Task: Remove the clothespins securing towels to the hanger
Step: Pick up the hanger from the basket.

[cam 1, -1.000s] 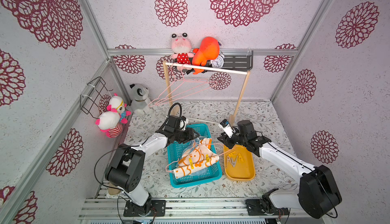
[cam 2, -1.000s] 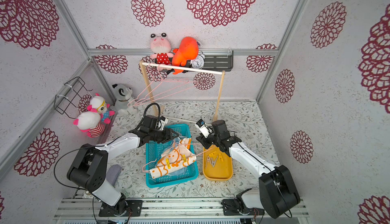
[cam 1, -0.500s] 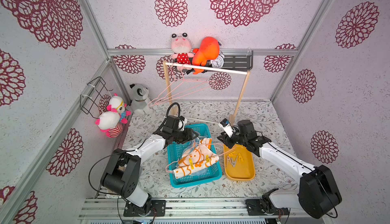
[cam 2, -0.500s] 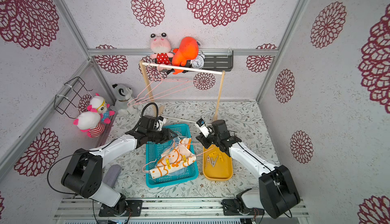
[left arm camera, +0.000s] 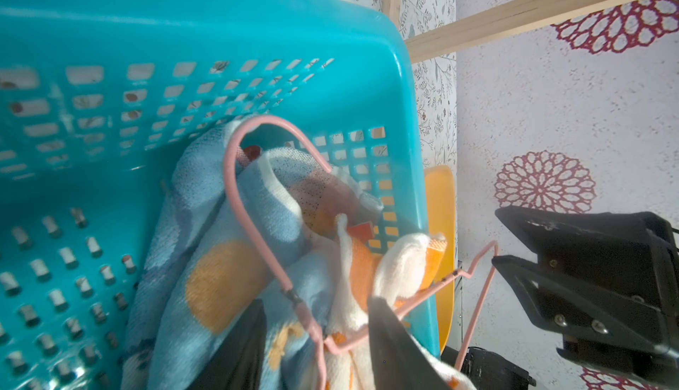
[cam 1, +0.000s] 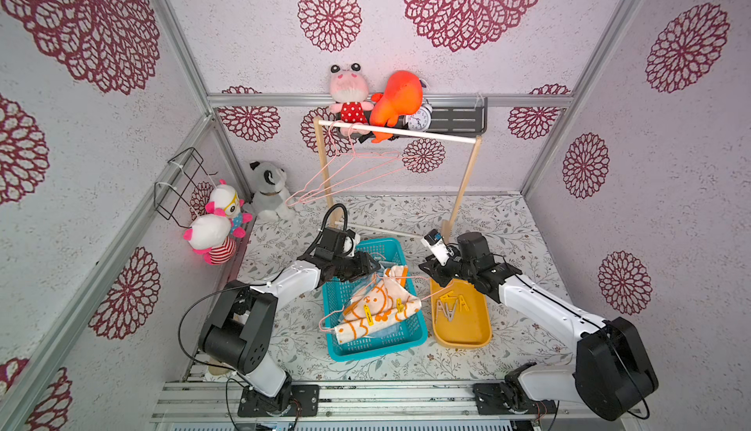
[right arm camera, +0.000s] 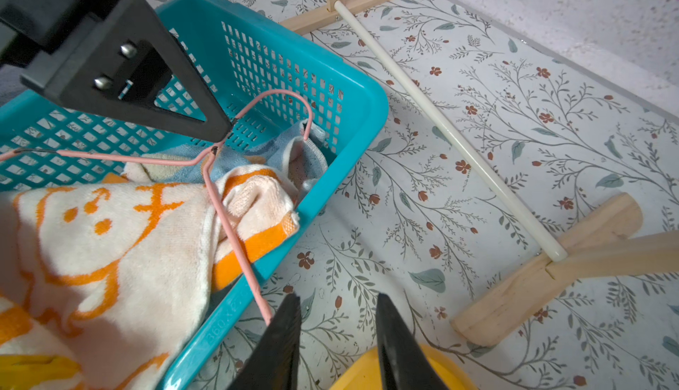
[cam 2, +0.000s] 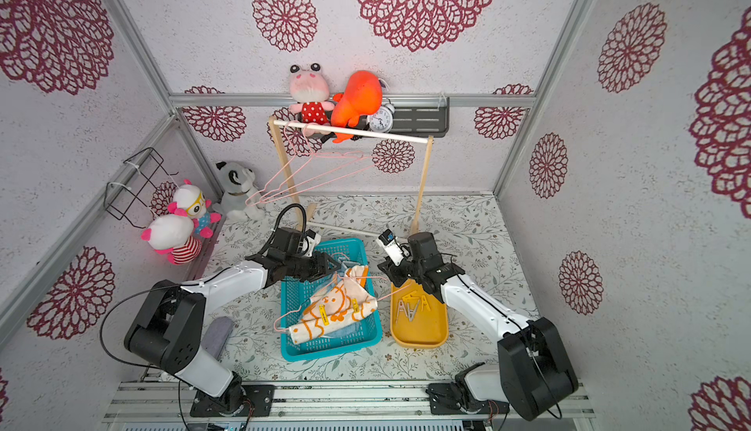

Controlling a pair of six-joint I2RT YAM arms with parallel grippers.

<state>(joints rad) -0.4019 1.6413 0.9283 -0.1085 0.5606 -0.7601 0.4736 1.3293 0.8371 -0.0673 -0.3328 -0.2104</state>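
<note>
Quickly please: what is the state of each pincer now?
Left pincer: open, around the hanger neck.
Right pincer: open, nothing gripped.

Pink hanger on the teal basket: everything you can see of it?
Thin pink-coated wire hanger, twisted neck. It lies tilted across the teal basket, hook on a blue towel, a white-and-orange towel bunched on it with yellow clothespins. The left hand's open fingers straddle the neck; one shoulder juts past the rim toward the open right hand.
</note>
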